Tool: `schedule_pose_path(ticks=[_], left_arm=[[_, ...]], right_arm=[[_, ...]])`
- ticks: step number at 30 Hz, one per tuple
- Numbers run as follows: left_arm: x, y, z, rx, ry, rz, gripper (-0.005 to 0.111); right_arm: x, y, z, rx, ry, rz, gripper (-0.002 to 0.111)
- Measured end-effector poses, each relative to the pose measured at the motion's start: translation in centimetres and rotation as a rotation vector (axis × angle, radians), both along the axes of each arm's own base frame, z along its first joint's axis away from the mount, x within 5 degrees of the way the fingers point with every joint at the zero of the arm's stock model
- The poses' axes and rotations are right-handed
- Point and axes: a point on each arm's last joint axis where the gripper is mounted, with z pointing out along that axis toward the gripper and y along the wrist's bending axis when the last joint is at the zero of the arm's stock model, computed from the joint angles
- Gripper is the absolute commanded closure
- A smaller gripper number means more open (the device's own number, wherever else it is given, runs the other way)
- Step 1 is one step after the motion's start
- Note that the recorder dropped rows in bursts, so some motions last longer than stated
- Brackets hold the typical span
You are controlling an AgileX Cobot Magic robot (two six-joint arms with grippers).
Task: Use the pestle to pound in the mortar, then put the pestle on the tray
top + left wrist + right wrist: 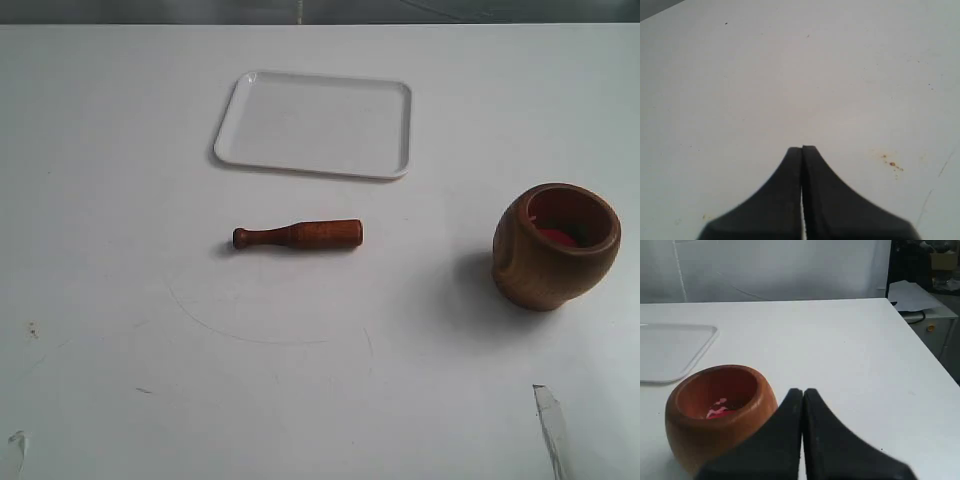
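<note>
The brown wooden mortar (556, 246) stands upright on the white table at the right, something red inside it. In the right wrist view the mortar (720, 417) sits just beside my right gripper (802, 391), which is shut on nothing. The reddish-brown pestle (298, 236) lies flat near the table's middle, knob end pointing left. Beyond it rests the white tray (315, 124), bare; its corner (670, 352) shows in the right wrist view. My left gripper (802, 148) is shut over bare table, with none of the task's things near it. Neither gripper shows in the exterior view.
A few small rust-coloured specks (892, 164) mark the table near the left gripper. The table's edge (920, 350) runs to one side of the mortar, with a desk and clutter (920, 300) beyond it. A faint curved scratch (250, 335) crosses the table in front of the pestle.
</note>
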Motion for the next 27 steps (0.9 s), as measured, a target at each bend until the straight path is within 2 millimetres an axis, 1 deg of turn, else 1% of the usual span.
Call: schedule_pose_path(ticks=[2,3,4,5,7,8,9,10,12,15,17,19,22,24,25,26,27], left_arm=[[0.0,0.0,0.0,0.000,0.000,0.000,0.107],[0.0,0.0,0.0,0.000,0.000,0.000,0.107],[0.0,0.0,0.0,0.000,0.000,0.000,0.107],[0.0,0.0,0.0,0.000,0.000,0.000,0.107],[0.0,0.0,0.0,0.000,0.000,0.000,0.107],[0.0,0.0,0.0,0.000,0.000,0.000,0.107],[0.0,0.0,0.0,0.000,0.000,0.000,0.107],[0.0,0.0,0.0,0.000,0.000,0.000,0.107],[0.0,0.0,0.0,0.000,0.000,0.000,0.107],[0.0,0.0,0.0,0.000,0.000,0.000,0.107],[0.0,0.0,0.0,0.000,0.000,0.000,0.107],[0.0,0.0,0.0,0.000,0.000,0.000,0.107],[0.0,0.0,0.0,0.000,0.000,0.000,0.107],[0.0,0.0,0.0,0.000,0.000,0.000,0.107],[0.0,0.0,0.0,0.000,0.000,0.000,0.107],[0.0,0.0,0.0,0.000,0.000,0.000,0.107],[0.0,0.0,0.0,0.000,0.000,0.000,0.107]], right_arm=[[0.0,0.0,0.0,-0.013,-0.001,0.000,0.108],[0.1,-0.1,0.4,-0.044,-0.044,0.001,0.108],[0.2,0.0,1.0,-0.028,-0.119,0.002,0.108],[0.3,0.1,1.7,0.044,-0.188,-0.001,0.108],[0.2,-0.1,3.4,0.288,-0.352,-0.024,0.108],[0.1,-0.4,4.3,0.401,-0.444,-0.048,0.108],[-0.1,-0.8,5.0,0.467,-0.526,-0.070,0.108],[-0.4,-1.2,5.7,0.523,-0.620,-0.097,0.108],[-0.8,-1.7,6.4,0.583,-0.713,-0.118,0.108],[-1.0,-1.9,6.8,0.679,-0.764,-0.117,0.108],[-1.2,-1.8,7.1,0.710,-0.795,-0.087,0.108],[-1.7,-1.4,7.8,0.643,-0.880,-0.019,0.108],[-3.3,0.3,10.0,0.358,-1.097,0.161,0.108],[-4.4,1.9,12.2,0.135,-1.213,0.300,0.108],[-4.8,2.4,13.2,0.049,-1.245,0.340,0.108],[-4.9,3.2,15.5,-0.107,-1.268,0.388,0.108],[-4.4,3.4,16.4,-0.144,-1.239,0.386,0.108]])
